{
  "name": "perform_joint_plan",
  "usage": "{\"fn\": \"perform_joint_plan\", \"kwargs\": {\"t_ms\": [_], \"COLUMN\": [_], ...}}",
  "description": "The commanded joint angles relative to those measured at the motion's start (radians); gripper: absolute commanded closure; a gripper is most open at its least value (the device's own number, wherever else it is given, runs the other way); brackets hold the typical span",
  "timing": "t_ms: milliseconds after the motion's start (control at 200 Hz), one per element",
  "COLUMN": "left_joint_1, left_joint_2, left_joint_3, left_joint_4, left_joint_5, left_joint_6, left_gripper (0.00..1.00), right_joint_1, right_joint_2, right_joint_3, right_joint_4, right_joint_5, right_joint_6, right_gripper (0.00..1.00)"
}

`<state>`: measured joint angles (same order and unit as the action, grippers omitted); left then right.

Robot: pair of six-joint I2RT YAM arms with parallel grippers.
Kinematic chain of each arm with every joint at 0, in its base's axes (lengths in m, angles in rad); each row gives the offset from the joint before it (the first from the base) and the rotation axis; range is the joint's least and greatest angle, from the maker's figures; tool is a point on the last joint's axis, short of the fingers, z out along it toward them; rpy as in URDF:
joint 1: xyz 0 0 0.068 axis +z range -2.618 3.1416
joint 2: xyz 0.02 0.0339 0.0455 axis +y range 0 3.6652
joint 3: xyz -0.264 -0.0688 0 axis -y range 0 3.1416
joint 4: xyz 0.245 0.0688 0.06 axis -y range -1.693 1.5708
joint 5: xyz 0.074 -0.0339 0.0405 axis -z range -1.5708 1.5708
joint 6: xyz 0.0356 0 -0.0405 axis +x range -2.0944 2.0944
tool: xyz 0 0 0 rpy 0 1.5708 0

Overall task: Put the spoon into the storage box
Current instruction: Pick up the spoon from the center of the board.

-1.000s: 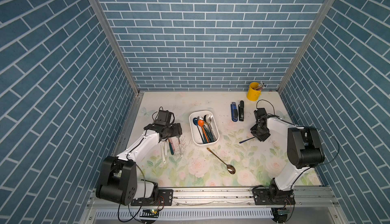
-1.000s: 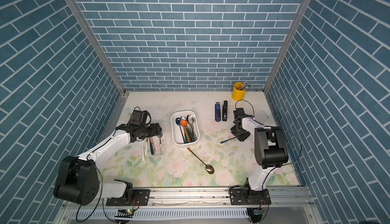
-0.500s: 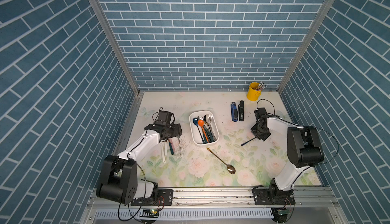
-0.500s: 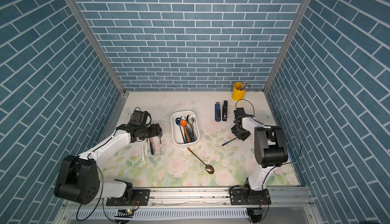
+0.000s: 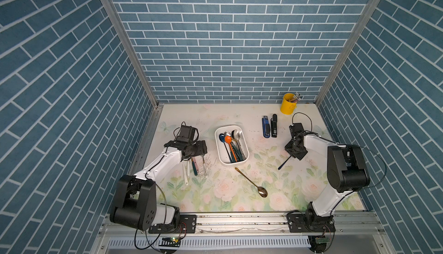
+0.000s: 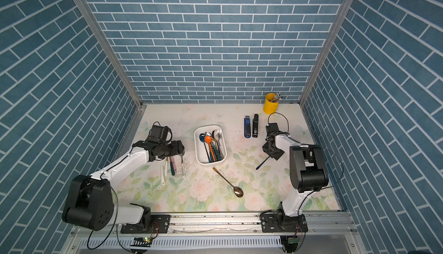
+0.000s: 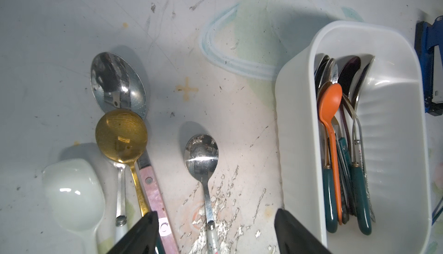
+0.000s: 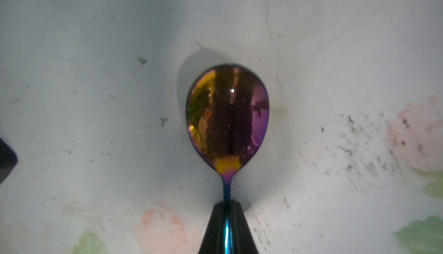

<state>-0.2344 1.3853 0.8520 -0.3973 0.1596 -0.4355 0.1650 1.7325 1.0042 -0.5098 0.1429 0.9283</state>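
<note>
We note several spoons already in the storage box (image 5: pixel 220 157), right fingers (image 8: pixel 217 219) pinching the iridescent spoon (image 8: pixel 227 114) at its neck, well apart from the box, left fingers (image 7: pixel 143 231) spread over a row of spoons (image 7: pixel 201 154), long gold spoon (image 5: pixel 262 191) lying loose: carry and release remain.

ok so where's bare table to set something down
Widest bare patch: the back strip between the storage box and the back wall, beside the staplers. Also the front, between the gold spoon and the rail. Crowded: the loose spoons beside the box, and the box's side toward the staplers.
</note>
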Motion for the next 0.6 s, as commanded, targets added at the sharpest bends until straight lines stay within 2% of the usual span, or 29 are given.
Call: {"fn": "perform_joint_plan", "kwargs": {"t_ms": [0,235,350,595], "left_joint_1": [-0.003,0.001,0.003,0.039], "left_joint_2": [0.017,0.022,0.029,0.017], "left_joint_3": [0.010,0.020,0.019,-0.052], "left_joint_4": [0.005,0.003,0.000,0.015], "left_joint_5": [0.022,0.032,0.046,0.089], "left_joint_6": [-0.012,-0.023,-0.036,-0.075], "left_gripper": [0.18,0.17,0.17,0.17], "right_joint_1": [0.025,0.087,0.158,0.336], "right_joint_2": [-0.026,-0.048,-0.031,0.157], "right_joint_3": [0.006,0.179,0.281,0.624], "right_joint_4": [-0.076,-0.195,-0.230,-0.335], "right_joint_5": [0.009,0.038,0.013,-0.059], "right_joint_6": [-0.084,-0.240,-0.281,-0.396], "right_gripper": [0.98,1.00,1.00,0.99]}}
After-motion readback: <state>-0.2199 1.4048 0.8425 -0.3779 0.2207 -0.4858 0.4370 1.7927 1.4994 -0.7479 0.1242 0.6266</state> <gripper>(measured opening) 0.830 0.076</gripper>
